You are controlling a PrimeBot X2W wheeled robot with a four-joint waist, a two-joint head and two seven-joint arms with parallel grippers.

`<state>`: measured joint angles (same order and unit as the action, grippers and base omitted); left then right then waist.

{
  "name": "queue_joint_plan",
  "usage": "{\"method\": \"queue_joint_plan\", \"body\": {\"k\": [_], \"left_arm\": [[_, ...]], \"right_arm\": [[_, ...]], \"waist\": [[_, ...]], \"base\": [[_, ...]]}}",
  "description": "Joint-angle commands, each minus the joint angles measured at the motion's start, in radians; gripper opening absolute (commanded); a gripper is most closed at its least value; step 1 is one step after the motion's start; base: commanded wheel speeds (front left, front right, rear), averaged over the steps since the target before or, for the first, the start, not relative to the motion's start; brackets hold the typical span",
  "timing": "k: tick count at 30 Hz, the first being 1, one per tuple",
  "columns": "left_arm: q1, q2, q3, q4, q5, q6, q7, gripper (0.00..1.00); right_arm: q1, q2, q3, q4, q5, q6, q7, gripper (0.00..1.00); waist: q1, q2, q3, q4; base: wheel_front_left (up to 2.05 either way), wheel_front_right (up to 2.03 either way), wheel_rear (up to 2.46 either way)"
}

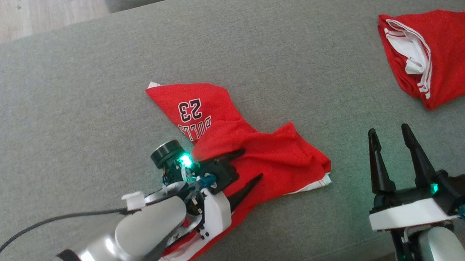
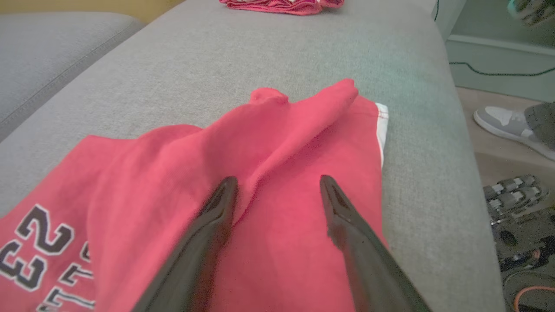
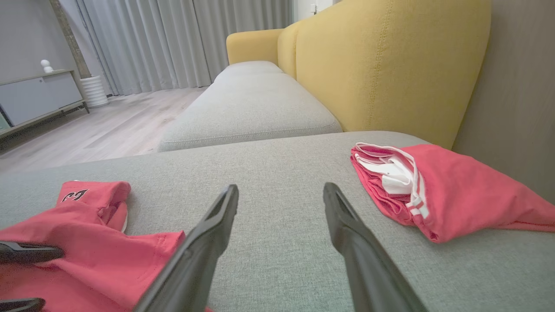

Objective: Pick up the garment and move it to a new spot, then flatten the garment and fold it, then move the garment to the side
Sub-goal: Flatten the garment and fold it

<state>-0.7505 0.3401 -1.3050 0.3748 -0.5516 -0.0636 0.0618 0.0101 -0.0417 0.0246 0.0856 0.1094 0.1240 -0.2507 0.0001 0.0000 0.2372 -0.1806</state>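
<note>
head: crumpled red "23" jersey (image 1: 265, 156) lies mid grey fabric sofa seat (image 1: 97, 93); left gripper (image 1: 252, 163) spread over it, pinching nothing; right gripper (image 1: 388, 129) spread, empty, clear of it | left wrist: fingers (image 2: 219, 216) straddle a cloth ridge | right wrist: folded red-and-white garment (image 3: 455, 190) near yellow upholstered backrest (image 3: 390, 65)

Spread left tool (image 1: 252, 163) lies over crumpled red garment (image 1: 216, 107).

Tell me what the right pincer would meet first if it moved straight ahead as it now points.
Probably only the bare grey cushion; the right pincer aims left of the folded red garment, though its height is unclear.
</note>
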Motion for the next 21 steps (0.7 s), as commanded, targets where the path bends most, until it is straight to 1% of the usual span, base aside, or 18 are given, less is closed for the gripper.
{"method": "queue_joint_plan", "body": {"k": [1, 2, 3, 4, 5, 6, 7, 12, 17, 21], "left_arm": [[-0.051, -0.005, 0.026, -0.004, 0.019, -0.009, 0.009, 1.00], [-0.054, -0.012, 0.026, 0.013, 0.030, -0.016, 0.013, 0.98], [-0.057, -0.019, 0.026, 0.027, 0.042, -0.022, 0.012, 0.79], [-0.058, -0.027, 0.026, 0.041, 0.048, -0.026, 0.010, 0.49], [-0.060, -0.034, 0.026, 0.054, 0.052, -0.030, 0.009, 0.26], [-0.063, -0.041, 0.026, 0.066, 0.054, -0.033, 0.007, 0.06], [-0.067, -0.047, 0.025, 0.077, 0.056, -0.035, 0.004, 0.00], [-0.081, -0.073, 0.033, 0.121, 0.050, -0.039, -0.030, 0.00], [-0.107, -0.088, 0.064, 0.164, 0.050, -0.011, -0.091, 0.00], [-0.123, -0.095, 0.068, 0.203, 0.047, -0.015, -0.110, 0.00]], "right_arm": [[-0.034, -0.009, 0.020, -0.027, 0.009, 0.007, -0.011, 1.00], [-0.034, -0.009, 0.020, -0.027, 0.012, 0.007, -0.011, 1.00], [-0.036, -0.009, 0.019, -0.027, 0.015, 0.007, -0.011, 1.00], [-0.037, -0.009, 0.019, -0.026, 0.018, 0.007, -0.011, 1.00], [-0.039, -0.009, 0.019, -0.026, 0.019, 0.007, -0.011, 1.00], [-0.040, -0.009, 0.019, -0.025, 0.021, 0.007, -0.011, 1.00], [-0.042, -0.009, 0.020, -0.024, 0.022, 0.007, -0.011, 1.00], [-0.047, -0.009, 0.022, -0.023, 0.027, 0.007, -0.011, 1.00], [-0.052, -0.009, 0.021, -0.022, 0.032, 0.007, -0.011, 1.00], [-0.056, -0.009, 0.022, -0.021, 0.034, 0.007, -0.011, 1.00]], "waist": [[-0.0001, 0.0000, 0.003, -0.004], [-0.0001, 0.0000, 0.004, -0.005], [-0.0001, 0.0000, 0.005, -0.007], [-0.0001, 0.0000, 0.005, -0.009], [-0.0001, 0.0000, 0.005, -0.010], [-0.0001, 0.0000, 0.005, -0.012], [-0.0001, 0.0000, 0.005, -0.014], [-0.0001, 0.0000, 0.009, -0.025], [-0.0001, 0.0000, 0.020, -0.038], [-0.0001, 0.0000, 0.029, -0.049]], "base": [[0.00, 0.00, 0.00], [0.00, 0.00, 0.00], [0.00, 0.00, 0.00], [0.00, 0.00, 0.00], [0.00, 0.00, 0.00], [0.00, 0.00, 0.00], [0.00, 0.00, 0.00], [0.00, 0.00, 0.00], [0.00, 0.00, 0.00], [0.00, 0.00, 0.00]]}}
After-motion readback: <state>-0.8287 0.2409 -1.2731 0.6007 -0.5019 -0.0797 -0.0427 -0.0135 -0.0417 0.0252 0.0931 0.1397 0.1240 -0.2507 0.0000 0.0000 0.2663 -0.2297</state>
